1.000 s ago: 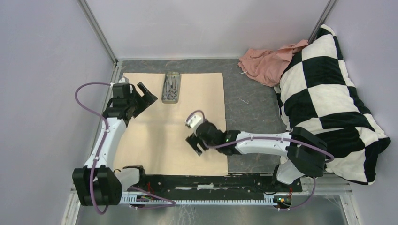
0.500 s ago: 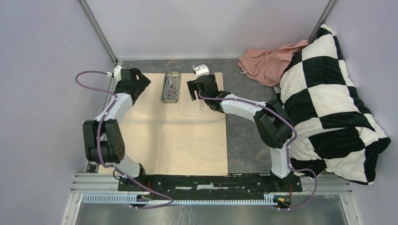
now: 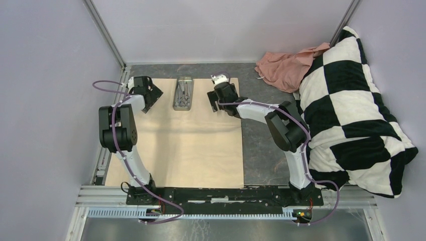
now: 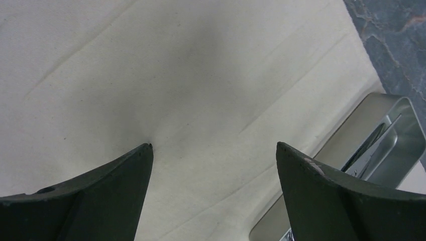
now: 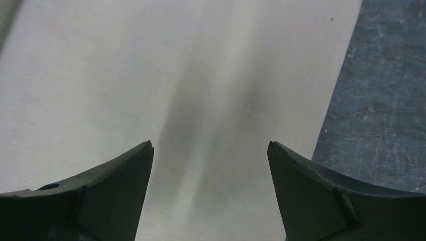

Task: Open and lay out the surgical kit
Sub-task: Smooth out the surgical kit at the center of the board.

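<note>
The right gripper (image 3: 213,102), up from centre frame, and the left gripper (image 3: 150,96) now flank the small rectangular steel tray (image 3: 184,94), jaws wide and empty, likely to lift it

Quick look at my build: left arm (image 3: 116,128) and right arm (image 3: 281,125) are both white link shells with chunky black joint housings. A purple cable (image 3: 103,82) runs along each one down to the black base bar (image 3: 221,193), which is bolted to a silver slotted rail (image 3: 216,213). The fingers (image 4: 95,196) on my left gripper (image 4: 213,148) and right gripper (image 5: 211,145) are dark matte curved wedges, each pair with a small raised bump on one finger. There's a little white block (image 3: 217,78) by the right wrist.
</note>
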Motion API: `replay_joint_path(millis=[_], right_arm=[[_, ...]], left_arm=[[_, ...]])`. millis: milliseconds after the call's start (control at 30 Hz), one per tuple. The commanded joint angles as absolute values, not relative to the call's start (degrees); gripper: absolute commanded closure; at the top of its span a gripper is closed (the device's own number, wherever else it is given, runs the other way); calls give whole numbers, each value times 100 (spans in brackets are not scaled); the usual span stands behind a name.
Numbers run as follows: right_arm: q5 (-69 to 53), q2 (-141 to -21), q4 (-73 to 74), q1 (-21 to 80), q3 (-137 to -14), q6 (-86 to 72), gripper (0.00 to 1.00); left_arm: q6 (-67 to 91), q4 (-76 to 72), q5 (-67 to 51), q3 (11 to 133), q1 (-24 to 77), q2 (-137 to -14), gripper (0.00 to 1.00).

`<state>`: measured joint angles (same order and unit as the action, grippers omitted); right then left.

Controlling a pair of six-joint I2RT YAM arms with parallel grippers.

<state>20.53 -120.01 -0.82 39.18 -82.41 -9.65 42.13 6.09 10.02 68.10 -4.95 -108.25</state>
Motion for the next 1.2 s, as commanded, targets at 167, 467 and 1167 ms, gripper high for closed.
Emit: replay_joint_path(millis=[167,467,1167], right_arm=[[2221,-12722,500,3729,-8829,-1012,10],[2540,-13126,994,3548,-9234,-1198,11],[1388,-13216,960,3287,-9835,-795,6]], left_arm=[[4106,346,540,7180,-640,-11220,3],[4062,714,90,7817,-831,-11962,2],[3609,993,-438,8516,-1045,-12163,2]])
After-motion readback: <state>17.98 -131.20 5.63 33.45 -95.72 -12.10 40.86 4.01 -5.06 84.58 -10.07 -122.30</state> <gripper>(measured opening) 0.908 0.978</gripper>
